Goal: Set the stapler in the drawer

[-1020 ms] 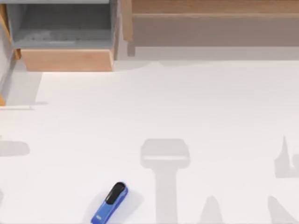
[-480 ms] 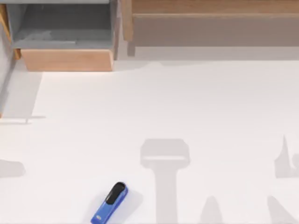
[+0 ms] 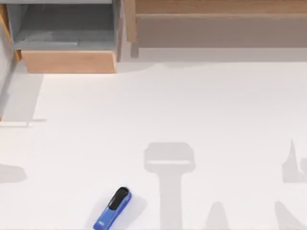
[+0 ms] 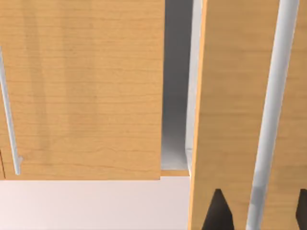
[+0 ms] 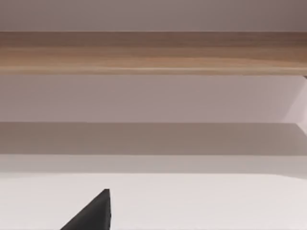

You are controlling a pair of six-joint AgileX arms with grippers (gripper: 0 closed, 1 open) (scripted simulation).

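Note:
The blue stapler (image 3: 112, 209) with its black top lies slanted on the white table near the front edge, left of centre, and nothing touches it. At the back left stands the drawer (image 3: 67, 61), pulled out, showing its grey inside behind a tan front panel. In the left wrist view my left gripper (image 4: 260, 213) is open right up against a tan wooden panel (image 4: 230, 96). A silver bar handle (image 4: 271, 96) runs between its two dark fingertips (image 4: 218, 213). A dark part of my right gripper (image 5: 93, 215) points toward the long shelf.
A long wooden shelf (image 3: 216, 24) with a brown recess spans the back right. In the left wrist view a second wooden panel (image 4: 81, 86) with its own bar handle (image 4: 9, 120) sits beside a grey gap (image 4: 175, 86). Gripper shadows lie on the table at the front.
A shadow at the table's left edge has slid toward the front, and a tan piece at that edge has left the top view. The stapler and the drawer have not moved.

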